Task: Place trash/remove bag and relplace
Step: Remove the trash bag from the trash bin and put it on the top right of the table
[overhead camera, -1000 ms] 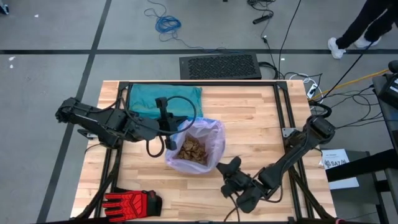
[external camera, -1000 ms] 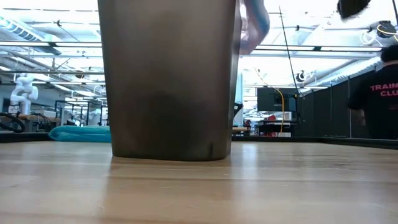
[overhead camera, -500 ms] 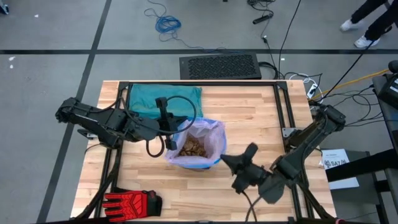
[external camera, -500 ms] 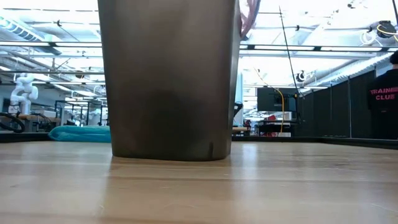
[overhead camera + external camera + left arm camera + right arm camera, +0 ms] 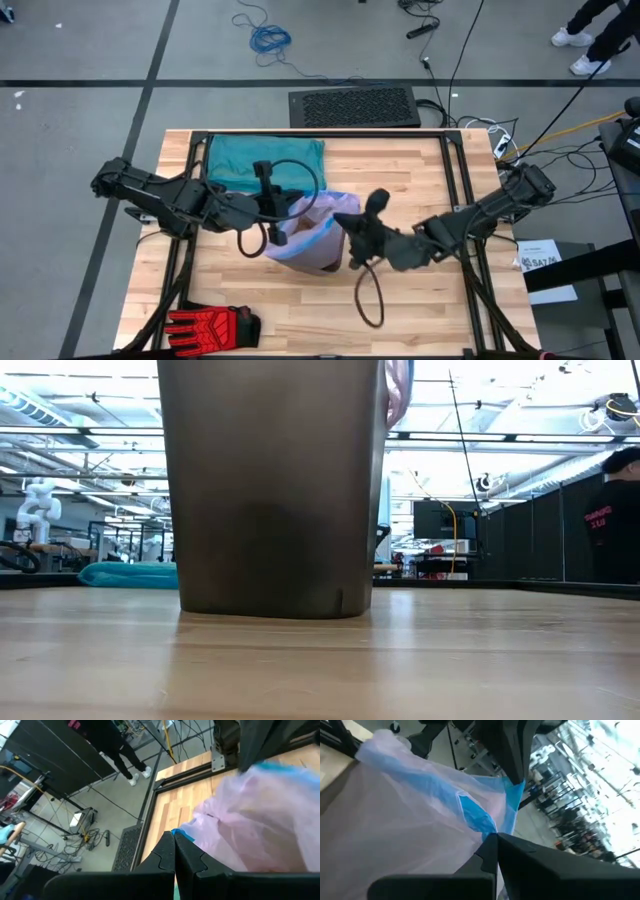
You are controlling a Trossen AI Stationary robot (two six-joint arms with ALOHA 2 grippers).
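Observation:
The pale lilac bag point(image 5: 312, 240) with a blue rim lines a dark grey bin point(image 5: 270, 490) near the table's middle. Its mouth is drawn narrow. A bit of brown trash point(image 5: 300, 237) shows inside. My left gripper point(image 5: 276, 216) is shut at the bag's left rim, and my right gripper point(image 5: 347, 226) is shut at its right rim. In the low view a flap of the bag point(image 5: 397, 390) hangs over the bin's right top edge. The teal replacement bag point(image 5: 265, 160) lies flat at the far left of the table. My left gripper point(image 5: 173, 840) pinches the bag's blue rim point(image 5: 181, 834) on its left side between the two fingers, coming level from the table's left. My right gripper point(image 5: 493, 841) pinches a bunched fold of the blue rim point(image 5: 479, 819) on the bag's right side, coming from the table's right.
A red-and-black glove point(image 5: 210, 325) lies at the near left corner. A black metal frame point(image 5: 455, 170) runs round the tabletop. A loose cable loop point(image 5: 370, 295) hangs below my right arm. Bare wood lies near and right of the bin. A person point(image 5: 612, 510) stands beyond the table.
My right gripper has swung from the near right of the bin toward the far edge and left, up to the bag's right rim. The bag's mouth, wide open a second ago with the wads showing, is now drawn narrow.

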